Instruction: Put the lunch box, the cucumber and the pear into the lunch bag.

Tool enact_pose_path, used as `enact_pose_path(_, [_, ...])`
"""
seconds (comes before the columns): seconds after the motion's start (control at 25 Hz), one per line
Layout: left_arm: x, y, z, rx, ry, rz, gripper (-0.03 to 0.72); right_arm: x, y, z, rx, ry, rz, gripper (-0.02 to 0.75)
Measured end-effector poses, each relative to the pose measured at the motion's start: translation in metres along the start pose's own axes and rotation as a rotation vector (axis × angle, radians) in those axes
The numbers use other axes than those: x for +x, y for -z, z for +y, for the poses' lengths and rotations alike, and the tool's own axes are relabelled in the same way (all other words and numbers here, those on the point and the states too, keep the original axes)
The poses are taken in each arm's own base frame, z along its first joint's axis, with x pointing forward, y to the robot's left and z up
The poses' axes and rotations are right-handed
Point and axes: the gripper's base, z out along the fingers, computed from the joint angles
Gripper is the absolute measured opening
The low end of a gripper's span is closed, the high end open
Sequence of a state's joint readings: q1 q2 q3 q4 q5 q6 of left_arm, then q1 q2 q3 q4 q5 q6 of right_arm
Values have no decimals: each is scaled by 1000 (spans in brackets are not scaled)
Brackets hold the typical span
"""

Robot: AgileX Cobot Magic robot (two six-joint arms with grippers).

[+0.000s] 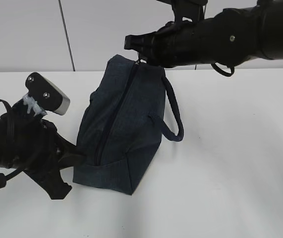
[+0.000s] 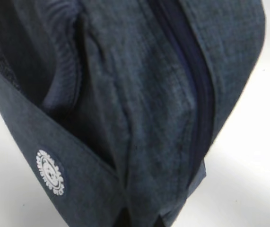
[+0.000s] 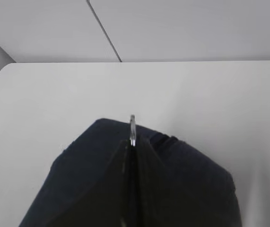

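Observation:
The dark navy lunch bag (image 1: 121,134) lies on the white table with its zipper (image 1: 114,119) closed along the top. My left gripper (image 1: 79,158) pinches the fabric at the bag's near lower end; in the left wrist view the lunch bag (image 2: 149,118) fills the frame and the jaws (image 2: 142,223) close on a fold. My right gripper (image 1: 140,55) is at the far upper end of the bag, shut on the metal ring pull (image 3: 133,130). The lunch box, the cucumber and the pear are out of view.
The bag's loop handle (image 1: 173,114) hangs off its right side. A round white logo (image 2: 49,172) marks the end panel. White table (image 1: 230,148) stretches to the right of the bag, with a white wall (image 1: 27,34) behind.

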State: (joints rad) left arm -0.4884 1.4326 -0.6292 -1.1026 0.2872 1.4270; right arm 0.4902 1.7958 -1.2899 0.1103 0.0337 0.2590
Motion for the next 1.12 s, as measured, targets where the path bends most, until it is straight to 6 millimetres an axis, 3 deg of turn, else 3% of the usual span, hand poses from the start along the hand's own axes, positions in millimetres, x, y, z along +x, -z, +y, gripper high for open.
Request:
enact_pose_path(0.48, [0, 0, 0, -1, 0, 0, 4, -23, -53, 1, 20, -5, 57, 0])
enact_pose_path(1.12, [0, 0, 1, -7, 1, -1, 3, -8, -92, -55, 117, -107, 107, 0])
